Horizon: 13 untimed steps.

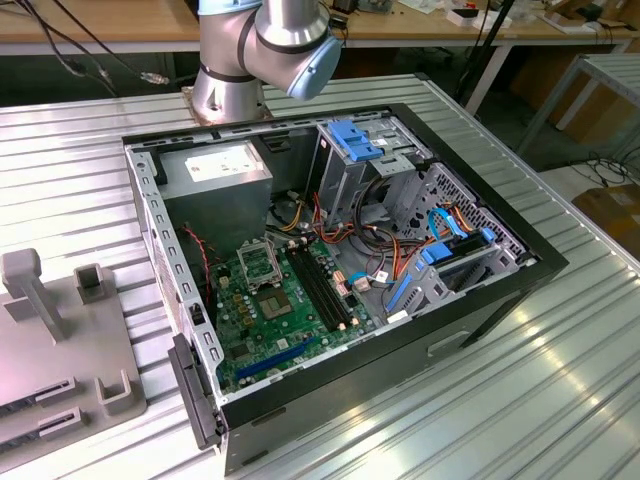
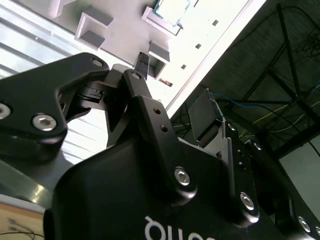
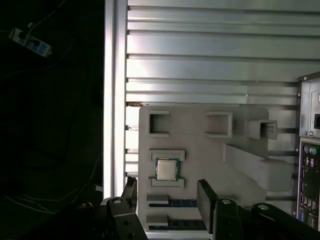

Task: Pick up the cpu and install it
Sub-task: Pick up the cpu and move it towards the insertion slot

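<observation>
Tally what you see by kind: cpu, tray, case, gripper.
cpu: 1
tray: 1
case: 1
gripper: 1
Total: 4

loc: robotics lab/wkshp | evid: opened PC case (image 1: pixel 350 385) on alu-slat bench (image 1: pixel 520 400), cabled desks (image 1: pixel 100 20) behind (cardboard boxes (image 1: pixel 612 212) too)

Exterior view looks down into the computer case (image 1: pixel 400 350); both wrist views share the grey tray (image 3: pixel 200 150) (image 2: pixel 120 30) with cpu (image 3: pixel 166 169) (image 2: pixel 170 10)
</observation>
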Each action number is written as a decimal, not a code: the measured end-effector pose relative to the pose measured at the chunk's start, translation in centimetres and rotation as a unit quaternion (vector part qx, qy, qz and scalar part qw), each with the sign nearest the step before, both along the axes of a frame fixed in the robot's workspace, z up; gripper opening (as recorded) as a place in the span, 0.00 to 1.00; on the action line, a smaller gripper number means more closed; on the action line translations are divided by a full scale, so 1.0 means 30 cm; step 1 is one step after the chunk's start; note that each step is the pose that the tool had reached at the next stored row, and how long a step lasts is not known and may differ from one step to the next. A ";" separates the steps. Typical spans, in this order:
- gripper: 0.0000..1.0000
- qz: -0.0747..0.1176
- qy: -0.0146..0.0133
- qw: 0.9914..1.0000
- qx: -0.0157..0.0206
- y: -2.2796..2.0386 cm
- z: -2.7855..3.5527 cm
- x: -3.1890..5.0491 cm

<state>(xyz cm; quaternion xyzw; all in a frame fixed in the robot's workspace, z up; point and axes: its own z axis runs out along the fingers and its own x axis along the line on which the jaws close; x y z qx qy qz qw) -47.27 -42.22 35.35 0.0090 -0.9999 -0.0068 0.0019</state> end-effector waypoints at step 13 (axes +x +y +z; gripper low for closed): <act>0.67 0.000 0.000 1.000 -0.001 0.000 -0.047 -0.002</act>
